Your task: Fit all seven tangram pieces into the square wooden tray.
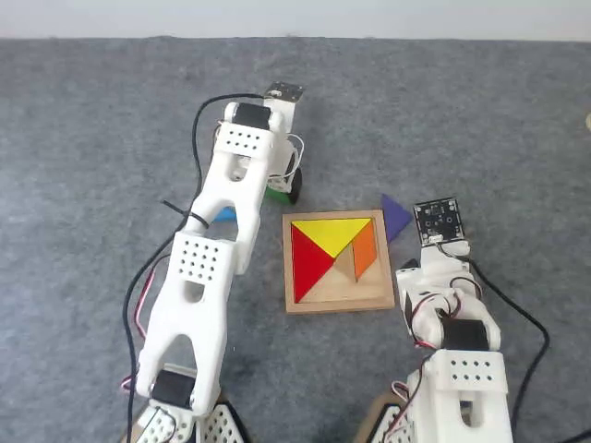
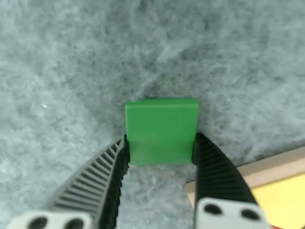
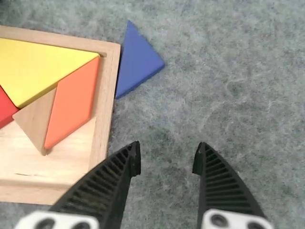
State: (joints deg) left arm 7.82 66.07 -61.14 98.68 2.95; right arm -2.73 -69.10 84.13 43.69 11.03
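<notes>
Left gripper (image 2: 159, 145) pinches the green square (image 2: 162, 119) by the tray's (image 1: 337, 305) far-left corner. A light-blue piece (image 1: 224, 214) lies partly hidden under that arm. Right gripper (image 3: 167, 157) gapes empty over open carpet beside the tray's right rim, near the blue triangle (image 3: 136, 59).

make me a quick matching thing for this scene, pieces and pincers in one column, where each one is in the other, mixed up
Column A
1. green square
2. blue triangle
3. yellow triangle
4. right pincer

Column B
a. lying inside the wooden tray, along its rim
b. open above bare carpet beside the tray
c. held by the left pincer, on the carpet
d. lying on the carpet just outside the tray

Pairs: 1-c, 2-d, 3-a, 4-b
</notes>
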